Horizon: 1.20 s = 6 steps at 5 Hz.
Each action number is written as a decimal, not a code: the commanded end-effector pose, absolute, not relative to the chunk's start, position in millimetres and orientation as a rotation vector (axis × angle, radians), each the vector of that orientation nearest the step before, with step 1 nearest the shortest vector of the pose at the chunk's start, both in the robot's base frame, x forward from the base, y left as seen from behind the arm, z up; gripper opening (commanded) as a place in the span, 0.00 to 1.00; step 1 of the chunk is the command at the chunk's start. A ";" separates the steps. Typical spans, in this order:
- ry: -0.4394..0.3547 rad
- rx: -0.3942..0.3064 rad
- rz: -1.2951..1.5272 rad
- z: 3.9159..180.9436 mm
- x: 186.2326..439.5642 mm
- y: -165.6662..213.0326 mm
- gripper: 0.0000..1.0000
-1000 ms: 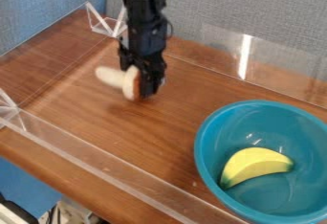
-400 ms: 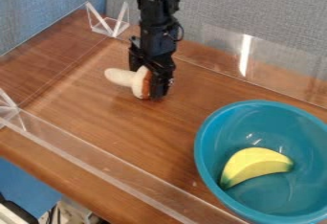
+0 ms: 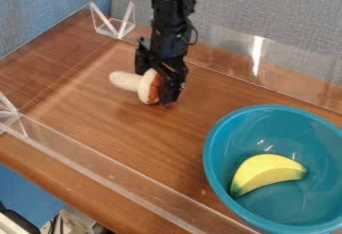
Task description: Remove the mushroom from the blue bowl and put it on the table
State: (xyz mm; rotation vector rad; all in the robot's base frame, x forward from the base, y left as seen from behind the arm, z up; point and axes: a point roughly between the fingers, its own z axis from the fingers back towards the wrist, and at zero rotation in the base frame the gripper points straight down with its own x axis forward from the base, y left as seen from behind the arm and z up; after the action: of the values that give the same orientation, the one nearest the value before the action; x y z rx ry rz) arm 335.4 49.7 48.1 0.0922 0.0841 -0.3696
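The mushroom (image 3: 131, 81) lies on its side on the table (image 3: 74, 93), left of centre, with its cream stem pointing left and its reddish-brown cap to the right. My gripper (image 3: 160, 86) points straight down over the cap. Its fingers (image 3: 175, 81) stand spread on either side of the cap, so it looks open. The blue bowl (image 3: 217, 150) sits at the front right, well away from the gripper, and holds only a yellow-green wedge (image 3: 267, 172).
Low clear acrylic walls (image 3: 94, 168) edge the tabletop along the front and left. More clear panels (image 3: 261, 53) stand at the back. A blue-grey backdrop rises behind the table.
The gripper carried the mushroom a little to the right and back. Its fingers now stand wider around the cap, and the mushroom rests on the wood.
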 end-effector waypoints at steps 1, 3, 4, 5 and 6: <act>-0.021 0.157 -0.323 97.4 347.3 50.7 1.00; -0.069 0.201 -0.264 128.2 356.6 74.0 1.00; -0.089 0.218 -0.259 134.5 366.8 89.6 1.00; -0.103 0.222 -0.256 131.3 372.8 97.8 1.00; -0.107 0.221 -0.248 131.4 374.0 100.8 1.00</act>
State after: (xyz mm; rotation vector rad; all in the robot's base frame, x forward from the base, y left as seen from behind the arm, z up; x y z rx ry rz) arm 367.3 93.8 109.6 0.2002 -0.0428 -0.2697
